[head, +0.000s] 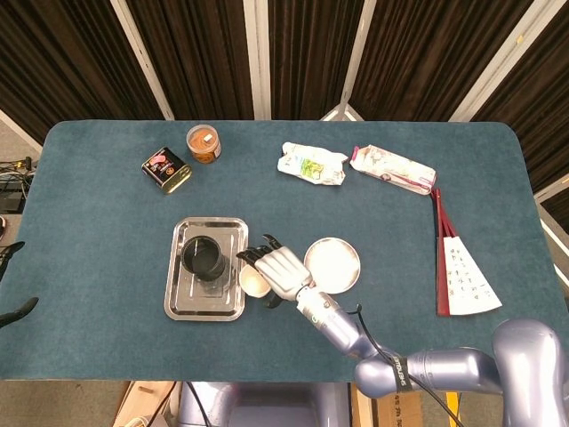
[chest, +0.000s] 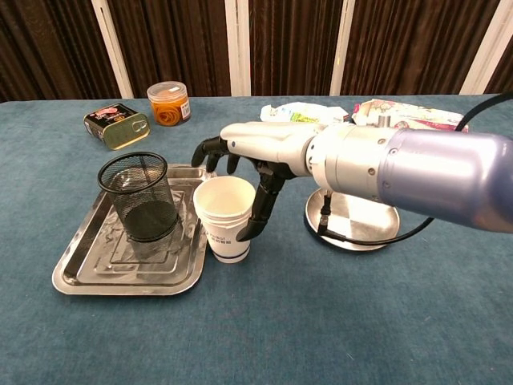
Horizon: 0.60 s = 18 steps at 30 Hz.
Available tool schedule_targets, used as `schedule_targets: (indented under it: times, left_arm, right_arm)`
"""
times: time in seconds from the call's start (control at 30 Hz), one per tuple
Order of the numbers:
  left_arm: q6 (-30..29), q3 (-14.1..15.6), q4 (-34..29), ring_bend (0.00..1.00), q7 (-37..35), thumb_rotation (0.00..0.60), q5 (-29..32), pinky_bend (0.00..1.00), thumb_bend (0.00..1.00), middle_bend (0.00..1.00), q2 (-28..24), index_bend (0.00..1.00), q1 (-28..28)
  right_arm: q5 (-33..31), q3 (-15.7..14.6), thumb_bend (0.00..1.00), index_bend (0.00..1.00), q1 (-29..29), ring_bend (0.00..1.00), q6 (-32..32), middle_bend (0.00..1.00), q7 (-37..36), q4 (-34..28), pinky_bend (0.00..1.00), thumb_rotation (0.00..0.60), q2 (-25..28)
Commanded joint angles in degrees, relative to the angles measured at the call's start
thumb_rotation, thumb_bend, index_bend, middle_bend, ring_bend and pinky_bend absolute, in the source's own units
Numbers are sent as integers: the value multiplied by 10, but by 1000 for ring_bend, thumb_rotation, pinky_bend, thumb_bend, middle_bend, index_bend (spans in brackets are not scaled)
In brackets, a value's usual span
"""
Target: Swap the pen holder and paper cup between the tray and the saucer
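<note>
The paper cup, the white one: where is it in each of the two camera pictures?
Head view: the paper cup sits left of centre, partly under the right hand.
Chest view: the paper cup stands left of centre, the right hand around it.
Shared landmark: the tray with the pen holder, just left of it.

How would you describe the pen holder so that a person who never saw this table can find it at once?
Find the steel tray on the left part of the blue table. Standing upright inside it is the pen holder, a black wire-mesh cylinder. Unlike the white paper cup just beside the tray, it is dark and see-through.
</note>
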State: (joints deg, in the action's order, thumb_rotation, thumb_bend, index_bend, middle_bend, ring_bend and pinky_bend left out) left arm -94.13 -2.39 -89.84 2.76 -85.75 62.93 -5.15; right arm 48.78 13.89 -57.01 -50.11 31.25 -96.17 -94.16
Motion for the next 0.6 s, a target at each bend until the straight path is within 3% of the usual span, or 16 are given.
schedule_targets:
  times: [0.03,0.17,0.43,0.6]
  left_arm:
    - [-1,-2,-1,0,-1,600,1,44,48,0,-1,195,2]
    - [-2,-8,-1,0,-5,600,5,44,51,0,-1,201,4]
    - [0,-15,-1,0,-1,600,9,44,58,0,2,213,7]
    - [-5,-20,0,0,5,600,9,44,59,0,5,215,10]
  right_arm:
    - [5,-5,0,232,-3,287,-8,261,2,7,0,600,-6]
    - [12,-9,0,280,-4,339,-17,306,2,10,26,600,-10]
    - [34,-17,0,495,-1,479,-47,424,9,20,126,600,-19]
    - [41,-21,0,524,7,497,-64,440,11,15,138,600,-10]
